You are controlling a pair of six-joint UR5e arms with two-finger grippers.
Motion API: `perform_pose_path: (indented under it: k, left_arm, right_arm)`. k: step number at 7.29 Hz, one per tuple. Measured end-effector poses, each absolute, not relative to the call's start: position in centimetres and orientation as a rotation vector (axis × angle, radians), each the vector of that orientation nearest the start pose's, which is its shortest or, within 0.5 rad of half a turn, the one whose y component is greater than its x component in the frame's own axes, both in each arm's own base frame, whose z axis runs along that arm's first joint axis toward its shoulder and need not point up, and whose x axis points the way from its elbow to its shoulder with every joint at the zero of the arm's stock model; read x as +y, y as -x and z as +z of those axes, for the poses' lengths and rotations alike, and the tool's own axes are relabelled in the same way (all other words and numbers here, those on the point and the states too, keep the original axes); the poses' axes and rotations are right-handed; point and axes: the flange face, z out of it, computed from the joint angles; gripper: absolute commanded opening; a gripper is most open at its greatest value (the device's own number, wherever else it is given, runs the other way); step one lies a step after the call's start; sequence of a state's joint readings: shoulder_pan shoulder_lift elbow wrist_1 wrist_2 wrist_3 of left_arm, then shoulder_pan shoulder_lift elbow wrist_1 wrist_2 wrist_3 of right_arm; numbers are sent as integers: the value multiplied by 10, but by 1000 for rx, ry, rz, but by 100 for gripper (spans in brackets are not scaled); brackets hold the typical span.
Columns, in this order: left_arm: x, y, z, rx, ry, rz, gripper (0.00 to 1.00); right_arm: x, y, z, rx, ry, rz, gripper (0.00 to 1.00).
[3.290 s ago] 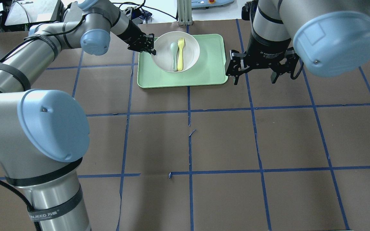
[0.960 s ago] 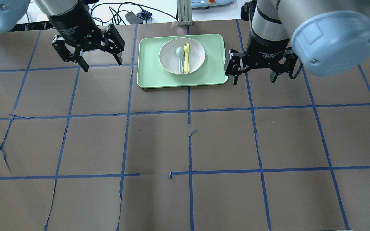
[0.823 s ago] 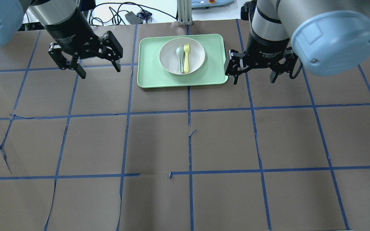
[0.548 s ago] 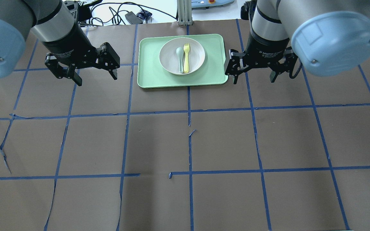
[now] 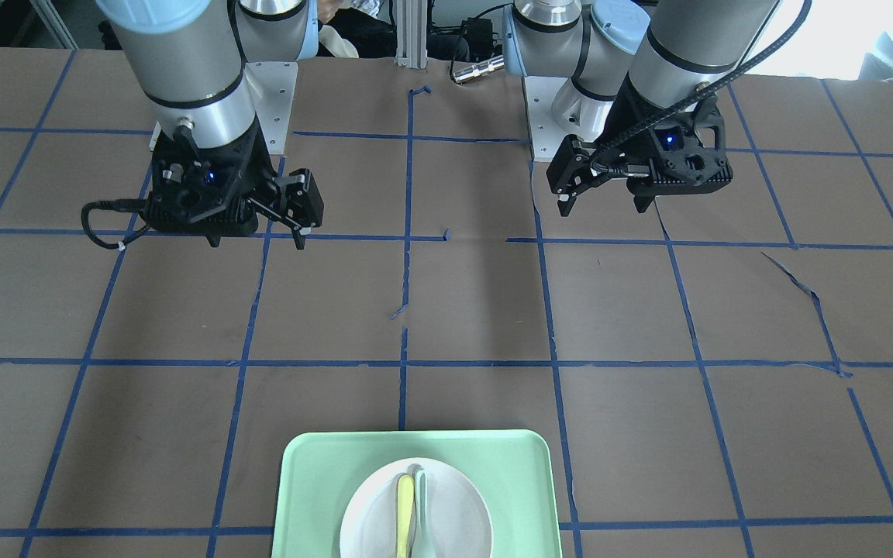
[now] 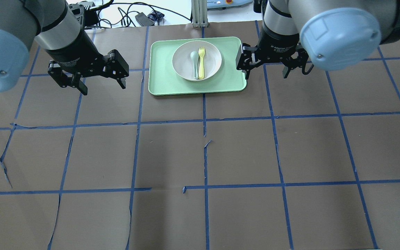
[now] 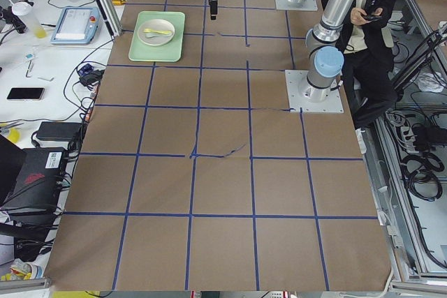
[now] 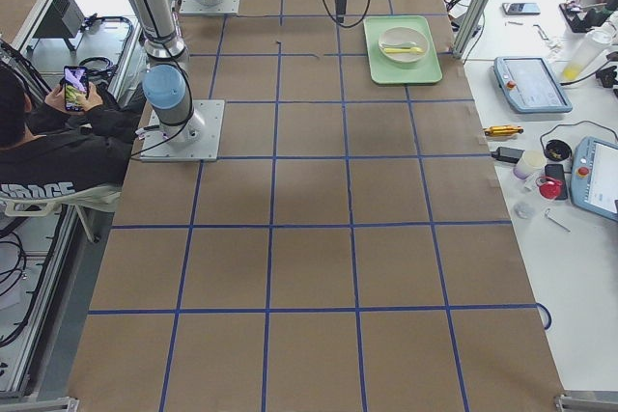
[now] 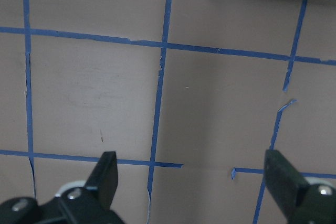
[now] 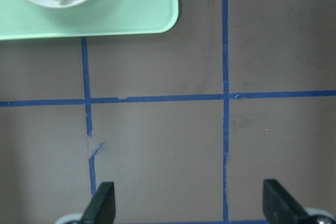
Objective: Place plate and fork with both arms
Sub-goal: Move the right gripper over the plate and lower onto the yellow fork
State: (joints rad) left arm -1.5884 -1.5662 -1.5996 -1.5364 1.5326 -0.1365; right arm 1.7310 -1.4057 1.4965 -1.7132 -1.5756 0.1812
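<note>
- Right gripper (image 6: pixel 266 74) has shifted closer to the tray's (image 6: pixel 227 78) right edge, jaws wide apart, holding nothing.
- Left gripper (image 6: pixel 103 88) hangs over the table left of the tray, jaws wide too.
- Plate (image 6: pixel 211 52) sits on the tray.
- Fork (image 6: pixel 201 62) lies in the plate beside a spoon (image 6: pixel 194 62).

Plate (image 6: pixel 197 59) sits on the green tray (image 6: pixel 227 74), fork (image 6: pixel 201 61) and spoon (image 6: pixel 194 61) lying in it, both grippers (image 6: pixel 102 83) (image 6: pixel 266 71) spread wide either side of the tray.

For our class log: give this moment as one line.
left gripper: open, empty; right gripper: open, empty; fork: on plate; plate: on tray
</note>
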Motion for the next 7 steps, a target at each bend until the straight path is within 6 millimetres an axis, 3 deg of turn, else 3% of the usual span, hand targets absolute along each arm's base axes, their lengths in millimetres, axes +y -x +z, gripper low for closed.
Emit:
perform_pose_path:
  k: [1, 4, 5, 7]
  left_arm:
    - [-488, 146, 479, 3175, 188, -10, 100]
    - [-488, 145, 479, 3173, 192, -10, 100]
    - [-488, 145, 479, 3173, 192, -10, 100]
    - [-488, 145, 479, 3173, 191, -10, 100]
  right_arm:
    - [-573, -234, 431, 3127, -45, -99, 90]
    - [-692, -292, 342, 3080, -28, -112, 91]
    - [-720, -306, 315, 3076, -18, -123, 90]
    - [-761, -327, 268, 3057, -8, -203, 70]
